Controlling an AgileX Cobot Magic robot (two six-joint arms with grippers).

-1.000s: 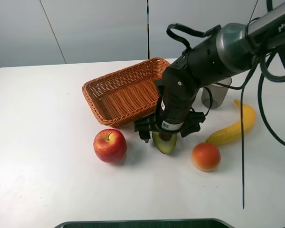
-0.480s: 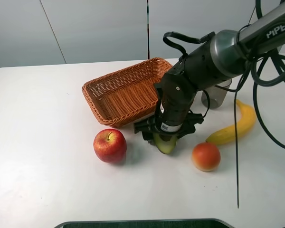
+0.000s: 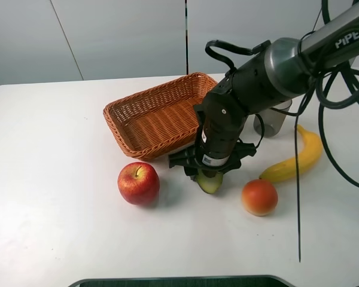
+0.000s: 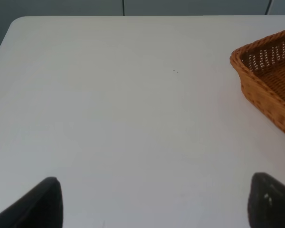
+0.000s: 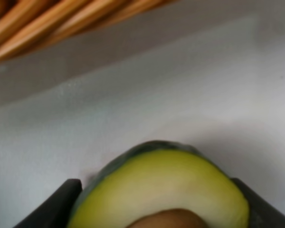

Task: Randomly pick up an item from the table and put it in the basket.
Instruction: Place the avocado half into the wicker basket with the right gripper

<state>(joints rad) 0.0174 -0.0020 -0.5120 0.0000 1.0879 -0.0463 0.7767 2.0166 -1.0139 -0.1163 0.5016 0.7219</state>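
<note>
The halved avocado point(image 3: 209, 182) lies on the white table point(image 3: 60, 149) just in front of the wicker basket point(image 3: 116, 122). My right gripper point(image 3: 210, 173) points straight down over it, one finger on each side. In the right wrist view the pale cut face with the brown pit point(image 5: 161, 194) fills the gap between the two dark fingertips point(image 5: 69, 199), which touch its skin. The basket's edge point(image 5: 61, 23) shows just beyond. My left gripper point(image 4: 156, 204) is open over bare table, out of the high view, with the basket's corner point(image 4: 266, 85) to one side.
A red apple point(image 3: 138, 183) sits left of the avocado. An orange-pink round fruit point(image 3: 259, 197) sits to its right. A banana point(image 3: 294, 158) and a grey cup point(image 3: 272, 122) stand further right, behind the right arm. The basket holds nothing.
My right gripper has sunk a little lower over the avocado and its fingers have drawn in against it. Less of the avocado shows below the gripper. The other fruit has not moved.
</note>
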